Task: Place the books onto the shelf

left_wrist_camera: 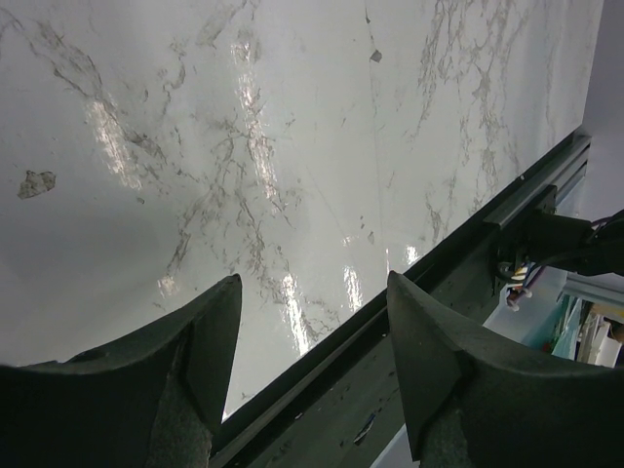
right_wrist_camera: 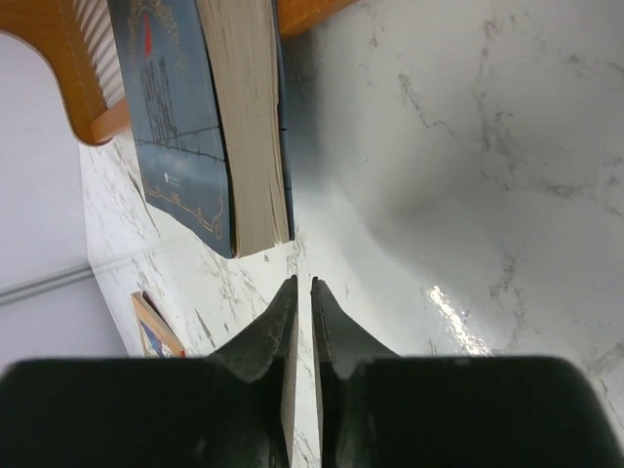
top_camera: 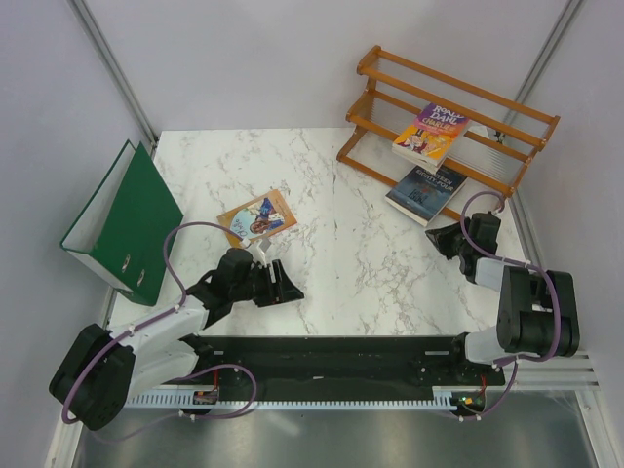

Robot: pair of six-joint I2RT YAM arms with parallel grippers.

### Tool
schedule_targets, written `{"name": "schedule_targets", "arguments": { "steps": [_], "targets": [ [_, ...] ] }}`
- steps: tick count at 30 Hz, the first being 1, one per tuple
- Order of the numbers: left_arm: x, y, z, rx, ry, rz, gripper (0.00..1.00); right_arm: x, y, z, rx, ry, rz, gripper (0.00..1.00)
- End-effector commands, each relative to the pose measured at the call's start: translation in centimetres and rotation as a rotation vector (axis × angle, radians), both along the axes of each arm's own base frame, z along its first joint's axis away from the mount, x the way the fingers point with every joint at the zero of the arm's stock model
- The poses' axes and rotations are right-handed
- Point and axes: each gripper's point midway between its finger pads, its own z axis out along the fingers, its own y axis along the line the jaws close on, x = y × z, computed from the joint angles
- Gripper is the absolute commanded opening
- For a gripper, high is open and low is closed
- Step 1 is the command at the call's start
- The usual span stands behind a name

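Marble table, viewed from above. The shelf stands at the far right corner, and a green binder stands at the left edge. The left gripper hangs near the near edge, jaws wide apart and holding nothing. The tan book lies flat just beyond it. The right gripper, near the right edge, has its jaws drawn almost together with nothing between them, and its tips are just beside the near corner of the dark blue book. This book leans on the shelf's lower tier. The purple-and-yellow book rests on the upper tier.
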Motion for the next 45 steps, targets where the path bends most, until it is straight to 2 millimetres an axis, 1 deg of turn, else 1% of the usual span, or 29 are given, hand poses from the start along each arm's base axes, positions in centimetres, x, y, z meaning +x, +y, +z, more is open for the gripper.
{"name": "schedule_targets", "arguments": {
  "steps": [1,3,4,6,7,13,17,21,22,23,28,29,40,45],
  "targets": [
    [0.4,-0.6,0.6,-0.038,-0.016,-0.001,0.67,0.7,0.4,0.2,0.016,-0.044,0.016,0.11],
    [0.5,-0.6,0.7,-0.042,-0.019,0.0,0.67,0.9,0.6,0.2,0.032,-0.054,0.013,0.09],
    [0.4,-0.6,0.7,-0.042,-0.019,-0.001,0.67,0.9,0.7,-0.3,0.038,-0.043,0.014,0.09],
    [0.4,-0.6,0.7,-0.042,-0.017,-0.002,0.67,1.2,0.8,-0.3,0.047,-0.052,0.009,0.1],
    [0.3,-0.6,0.6,-0.041,-0.016,-0.002,0.67,1.2,0.9,-0.7,0.053,-0.042,0.011,0.09],
    [0.4,-0.6,0.6,-0.039,-0.013,-0.002,0.67,1.9,1.0,-1.2,0.083,-0.049,-0.005,0.11],
    [0.4,-0.6,0.4,-0.035,-0.011,-0.002,0.67,2.9,1.0,-0.5,0.095,-0.077,-0.006,0.12],
    [0.4,-0.6,0.4,-0.035,-0.009,-0.003,0.67,3.7,0.7,-0.3,0.092,-0.081,-0.016,0.13],
    [0.4,-0.6,0.4,-0.035,-0.009,-0.003,0.67,3.8,0.6,-0.5,0.091,-0.074,-0.018,0.13],
    [0.4,-0.6,0.4,-0.034,-0.008,-0.003,0.67,4.3,0.6,-0.2,0.092,-0.084,-0.018,0.13],
    [0.3,-0.6,0.4,-0.036,-0.008,-0.004,0.67,5.4,0.5,-0.1,0.094,-0.084,-0.017,0.14],
    [0.3,-0.6,0.4,-0.035,-0.007,-0.004,0.67,5.8,0.4,0.2,0.09,-0.089,-0.017,0.14],
    [0.2,-0.6,0.5,-0.038,-0.006,-0.011,0.67,7.1,-0.2,0.2,0.089,-0.085,-0.035,0.17],
    [0.3,-0.7,0.5,-0.039,-0.007,-0.013,0.67,7.5,-0.8,0.4,0.095,-0.089,-0.055,0.17]
  ]
}}
